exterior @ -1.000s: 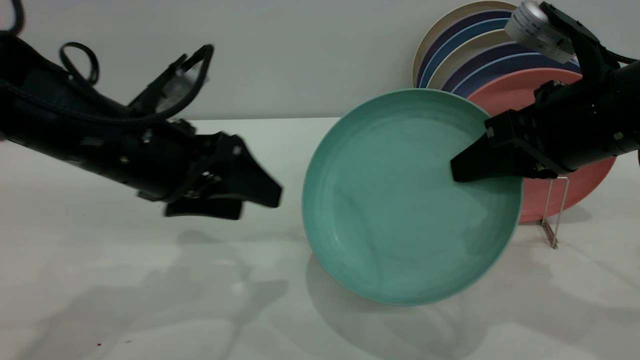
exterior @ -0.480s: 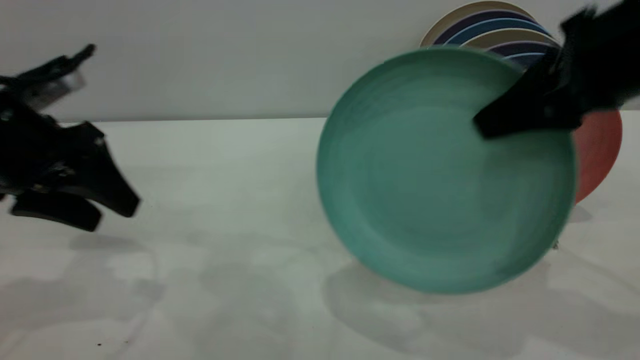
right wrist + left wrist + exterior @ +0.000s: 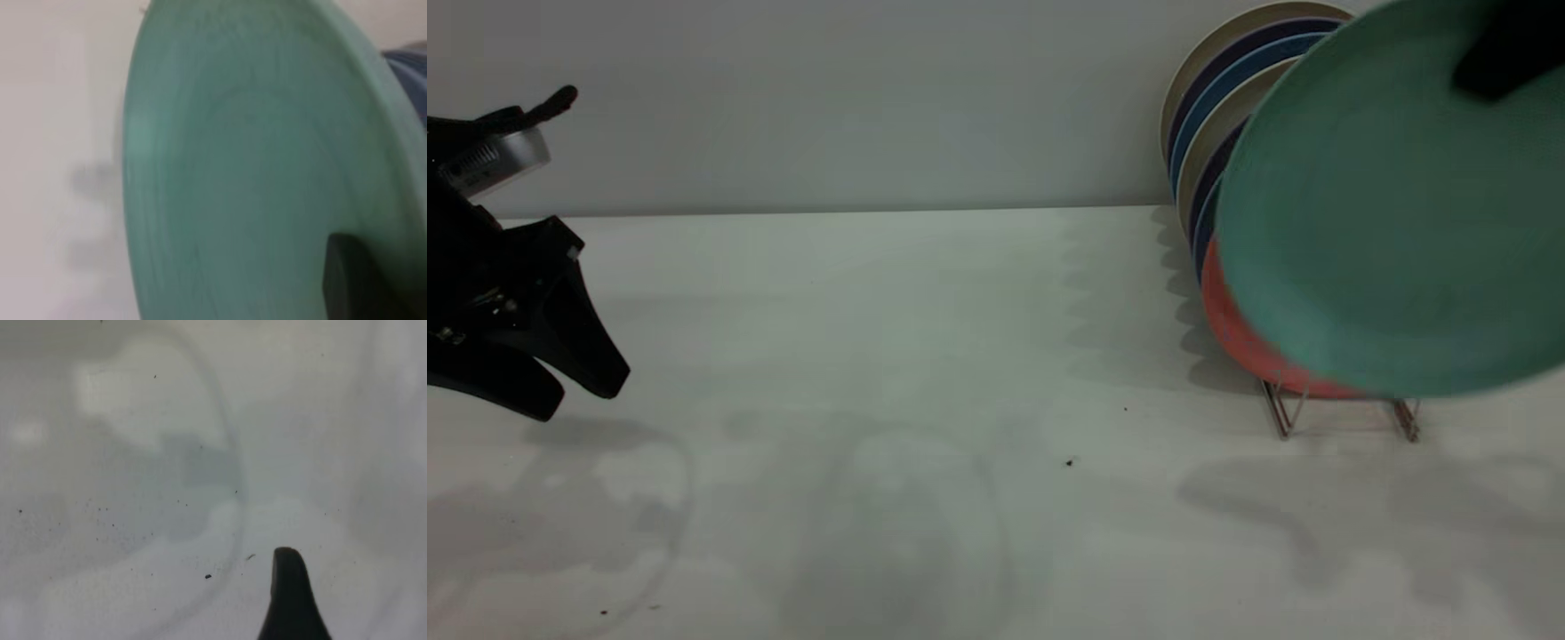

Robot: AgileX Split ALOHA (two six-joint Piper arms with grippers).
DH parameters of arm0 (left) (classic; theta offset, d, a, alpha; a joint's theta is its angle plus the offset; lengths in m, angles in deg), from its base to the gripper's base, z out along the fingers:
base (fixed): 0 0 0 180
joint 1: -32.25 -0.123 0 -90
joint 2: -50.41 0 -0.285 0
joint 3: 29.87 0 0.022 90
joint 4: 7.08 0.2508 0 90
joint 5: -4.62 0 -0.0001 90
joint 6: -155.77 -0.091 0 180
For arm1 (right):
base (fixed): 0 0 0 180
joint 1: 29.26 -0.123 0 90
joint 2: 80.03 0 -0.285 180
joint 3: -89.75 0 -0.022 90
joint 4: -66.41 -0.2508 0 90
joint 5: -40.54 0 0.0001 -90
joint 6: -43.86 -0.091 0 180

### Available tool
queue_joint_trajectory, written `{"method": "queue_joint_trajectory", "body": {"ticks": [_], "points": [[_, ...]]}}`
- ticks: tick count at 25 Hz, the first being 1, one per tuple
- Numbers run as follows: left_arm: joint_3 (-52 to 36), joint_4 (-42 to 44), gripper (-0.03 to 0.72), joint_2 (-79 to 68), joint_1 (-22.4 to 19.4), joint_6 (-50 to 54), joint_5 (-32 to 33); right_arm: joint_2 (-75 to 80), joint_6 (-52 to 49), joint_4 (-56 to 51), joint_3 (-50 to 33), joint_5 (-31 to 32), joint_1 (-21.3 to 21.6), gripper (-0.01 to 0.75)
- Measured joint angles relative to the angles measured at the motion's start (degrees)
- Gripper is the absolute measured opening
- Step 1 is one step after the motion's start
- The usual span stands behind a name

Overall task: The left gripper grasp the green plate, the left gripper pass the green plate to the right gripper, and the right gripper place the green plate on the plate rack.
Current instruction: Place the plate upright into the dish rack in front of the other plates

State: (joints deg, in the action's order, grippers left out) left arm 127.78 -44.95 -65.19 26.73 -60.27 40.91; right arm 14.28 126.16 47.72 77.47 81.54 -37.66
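From the outside camera, the round teal-green plate [image 3: 1396,231] hangs in the air at the far right, tilted, in front of the other plates. The black right hand [image 3: 1507,49] shows only as a dark tip pinching the plate near its top edge. Below it stands the thin silver wire plate rack [image 3: 1343,411], with a salmon-pink plate [image 3: 1232,329] and blue and cream plates [image 3: 1209,116] in it. The black left hand [image 3: 560,378] is far off at the left, spread apart and holding nothing, above the white desk [image 3: 916,356].

The left wrist camera shows only the desk and one dark fingertip [image 3: 288,600].

The right wrist camera shows the green plate close up, with a dark finger [image 3: 357,280] pressed on it.

So the grab and the pass look done. Setting the plate into the rack is what is left.
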Motion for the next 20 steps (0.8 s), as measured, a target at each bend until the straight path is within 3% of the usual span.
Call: {"method": "queue_joint_trajectory", "body": {"ticks": [6, 12, 20], "points": [[0.0, 0.1, 0.530, 0.0, 0.0, 0.0, -0.2, 2.8, 6.9, 1.8, 4.4, 0.0, 0.0, 0.104], [0.0, 0.2, 0.530, 0.0, 0.0, 0.0, -0.2, 10.1, 7.4, 4.5, 13.9, 5.9, 0.0, 0.104], [0.0, 0.3, 0.530, 0.0, 0.0, 0.0, -0.2, 15.9, 5.0, 8.3, 22.1, 7.6, 0.9, 0.104]]}}
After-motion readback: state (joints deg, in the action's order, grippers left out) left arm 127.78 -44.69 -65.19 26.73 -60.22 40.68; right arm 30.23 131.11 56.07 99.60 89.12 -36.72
